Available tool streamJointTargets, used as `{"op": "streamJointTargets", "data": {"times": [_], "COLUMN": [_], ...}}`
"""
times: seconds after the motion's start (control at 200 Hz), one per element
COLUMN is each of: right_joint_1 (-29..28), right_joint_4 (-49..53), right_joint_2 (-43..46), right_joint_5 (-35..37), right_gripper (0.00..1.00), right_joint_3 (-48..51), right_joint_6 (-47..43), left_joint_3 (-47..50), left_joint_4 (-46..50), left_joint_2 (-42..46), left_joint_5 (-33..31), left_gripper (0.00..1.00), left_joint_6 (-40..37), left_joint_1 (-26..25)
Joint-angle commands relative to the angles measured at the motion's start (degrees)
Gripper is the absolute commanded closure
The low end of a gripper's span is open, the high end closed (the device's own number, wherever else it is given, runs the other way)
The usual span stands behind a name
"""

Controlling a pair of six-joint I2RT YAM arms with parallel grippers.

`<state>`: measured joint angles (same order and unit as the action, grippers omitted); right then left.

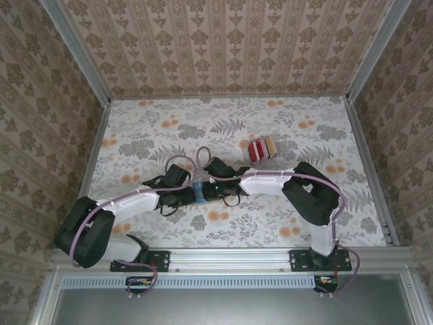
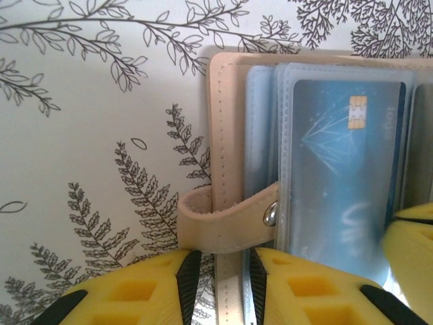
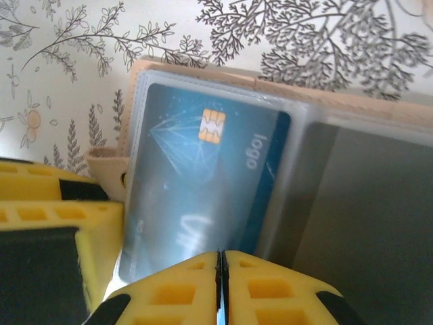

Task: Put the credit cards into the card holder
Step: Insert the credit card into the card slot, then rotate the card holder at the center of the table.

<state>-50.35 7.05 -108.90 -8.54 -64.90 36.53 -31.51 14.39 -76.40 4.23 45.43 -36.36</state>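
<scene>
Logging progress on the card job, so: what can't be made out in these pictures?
- Left wrist: the left claw hides the lower edge of the card holder and blue chip card; the frame cuts off the holder's right half.
- Right wrist: the right claw covers its own contact, so whether it pinches the card is unclear; right pocket is blurred grey.
- Top view: both claws cover the holder; stacked cards too small to count.

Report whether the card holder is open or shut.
Open: the card holder lies spread, clear sleeves showing, a blue card inside one.

the right end effector (image 3: 221, 257) clamps the near edge of a blue card (image 3: 203, 183) sleeved in the open card holder (image 3: 365, 101).
</scene>
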Motion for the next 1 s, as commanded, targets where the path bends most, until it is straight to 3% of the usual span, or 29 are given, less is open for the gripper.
{"op": "streamJointTargets", "data": {"times": [0.0,0.18,0.295,0.695,0.81,0.995], "right_joint_1": [0.68,0.78,0.76,0.58,0.82,2.45], "right_joint_4": [2.99,3.77,2.03,-3.1,-4.38,-5.35], "right_joint_2": [6.2,11.01,12.76,13.99,12.73,10.44], "right_joint_5": [1.04,1.73,0.92,-0.34,-0.43,0.51], "right_gripper": [0.86,0.86,0.86,0.85,0.85,0.85], "right_joint_3": [2.06,6.1,9.49,17.43,17.88,16.84], "right_joint_6": [-1.21,-1.48,-0.49,3.14,3.63,3.43], "left_joint_3": [0.07,-2.05,-5.04,-22.03,-21.72,-15.46], "left_joint_4": [3.45,6.89,8.0,7.39,5.67,2.18], "left_joint_2": [1.99,8.79,8.27,-14.47,-18.5,-17.85], "left_joint_5": [2.48,2.22,3.41,9.83,10.49,11.03], "left_gripper": [0.66,0.59,0.59,0.64,0.68,0.74], "left_joint_6": [-0.56,-2.89,-5.98,-15.28,-15.18,-13.49], "left_joint_1": [-0.8,2.4,6.05,9.77,9.73,9.64]}}
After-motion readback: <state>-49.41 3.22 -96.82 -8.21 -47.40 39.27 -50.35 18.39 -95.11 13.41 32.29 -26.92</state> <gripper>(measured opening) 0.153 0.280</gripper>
